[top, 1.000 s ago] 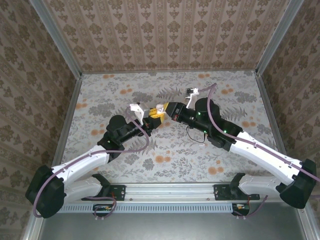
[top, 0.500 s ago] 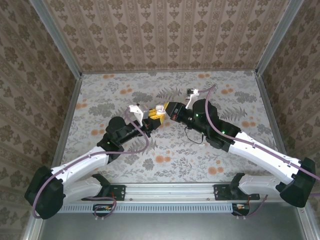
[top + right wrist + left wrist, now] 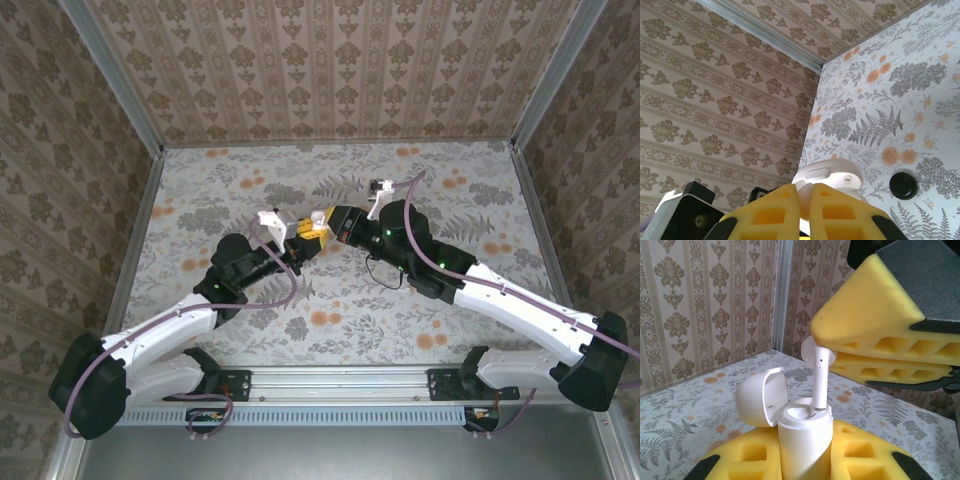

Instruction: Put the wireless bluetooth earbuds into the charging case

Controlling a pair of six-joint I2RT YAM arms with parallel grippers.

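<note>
Earbud, white (image 3: pixel 818 375), hangs stem-down from my right gripper (image 3: pixel 822 351). Its yellow foam fingers are clamped together on the bud's rounded head, so the stem is left free to go in first. I hold it by the head because the stem is the part that has to slide into the socket.

Straight below those fingertips, my left gripper (image 3: pixel 805 456) is closed on the white charging case (image 3: pixel 805 427). It pins the body upright between its two foam fingers, with the mouth facing up toward the bud. The lid (image 3: pixel 762 397) is flipped open and leans away to one side of my left fingers, out of the stem's path.

The stem's tip sits at the case's rim, touching or just entering the well; I cannot tell how deep it goes. I judge this to be the seating step, with the bud lined up but not yet pushed home. Both the case and the bud are lifted off the flowered table (image 3: pixel 690 415), where each arm can correct the other.

Beyond my right fingertips, a small black round piece (image 3: pixel 903 185) lies on the table, well apart.
</note>
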